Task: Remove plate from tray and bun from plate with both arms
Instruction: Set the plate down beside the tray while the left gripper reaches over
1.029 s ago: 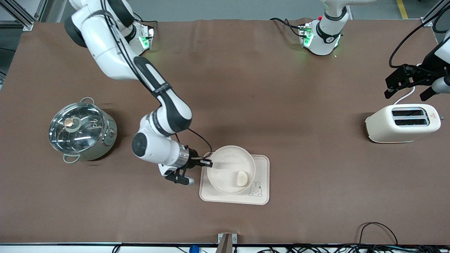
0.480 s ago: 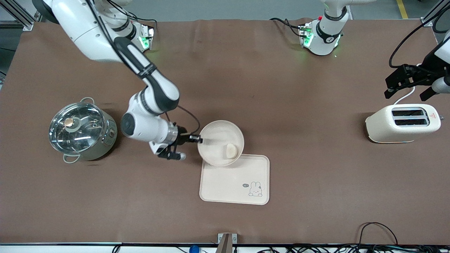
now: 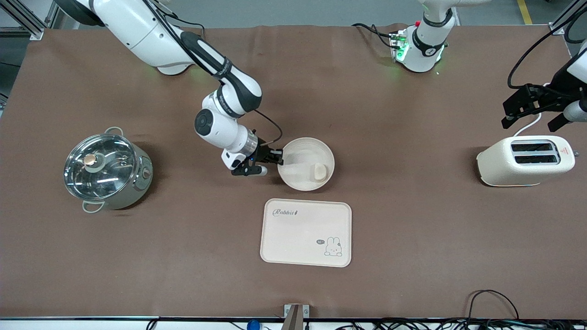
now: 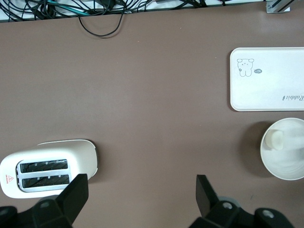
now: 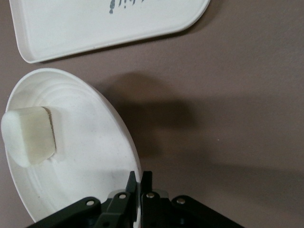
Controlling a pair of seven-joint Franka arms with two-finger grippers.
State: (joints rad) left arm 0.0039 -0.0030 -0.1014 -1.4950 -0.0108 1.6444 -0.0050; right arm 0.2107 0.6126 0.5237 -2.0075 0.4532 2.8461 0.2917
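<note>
The round cream plate point(image 3: 306, 164) is held above the brown table, farther from the front camera than the tray. My right gripper point(image 3: 279, 157) is shut on its rim at the side toward the right arm's end. The pale bun point(image 3: 319, 171) lies in the plate. In the right wrist view the jaws pinch the plate's rim point(image 5: 137, 178), with the bun point(image 5: 29, 135) inside the plate point(image 5: 85, 156). My left gripper point(image 3: 529, 109) is open and empty, waiting up over the toaster point(image 3: 525, 160). The left wrist view shows the plate point(image 4: 284, 149) and bun point(image 4: 274, 138).
The rectangular cream tray with a rabbit drawing point(image 3: 306, 233) lies bare, nearer to the front camera than the plate. A lidded steel pot point(image 3: 107, 168) stands toward the right arm's end. The cream toaster stands toward the left arm's end. Cables run along the table's front edge.
My right gripper has lifted the plate with the bun off the tray and carried it away from the front camera. The tray is now bare. The left arm has not moved.
</note>
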